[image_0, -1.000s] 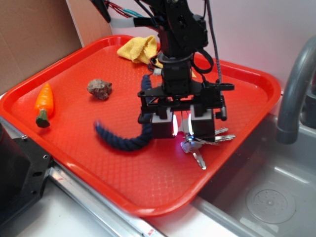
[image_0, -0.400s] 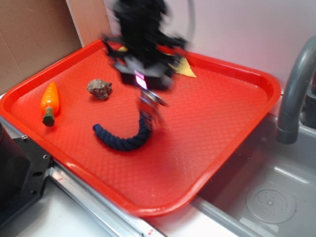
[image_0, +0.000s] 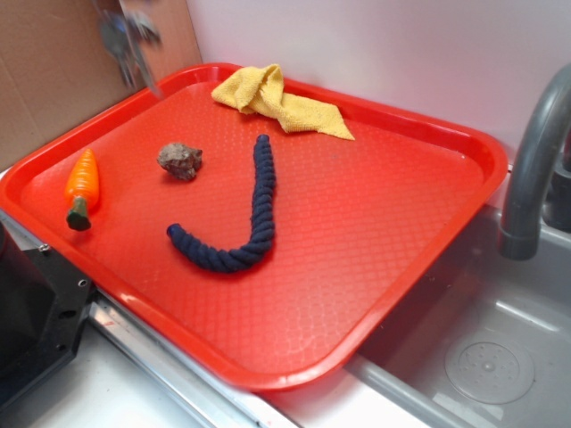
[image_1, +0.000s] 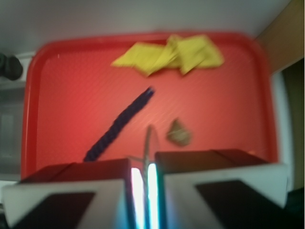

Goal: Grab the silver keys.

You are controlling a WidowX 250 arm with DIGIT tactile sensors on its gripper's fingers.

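a: where are the silver keys (image_0: 131,43)?
b: up in the air at the far left of the exterior view, a blurred grey bunch hanging above the far-left rim of the red tray (image_0: 446,143), in front of the brown cardboard (image_0: 53,71).
a: and the gripper (image_1: 143,177)?
b: the wrist view shows its two pads nearly together, with a thin slip of metal (image_1: 148,143) sticking out of the narrow gap, so it is clamped on the keys.
a: what lies on the tray?
b: a dark blue rope (image_0: 241,214) curved like a j in the middle, a yellow cloth (image_0: 277,100) at the far edge, a brown rock (image_0: 180,160) left of the rope, and a toy carrot (image_0: 79,185) near the left rim. a grey faucet (image_0: 535,152) stands over the sink (image_0: 482,357) on the right.
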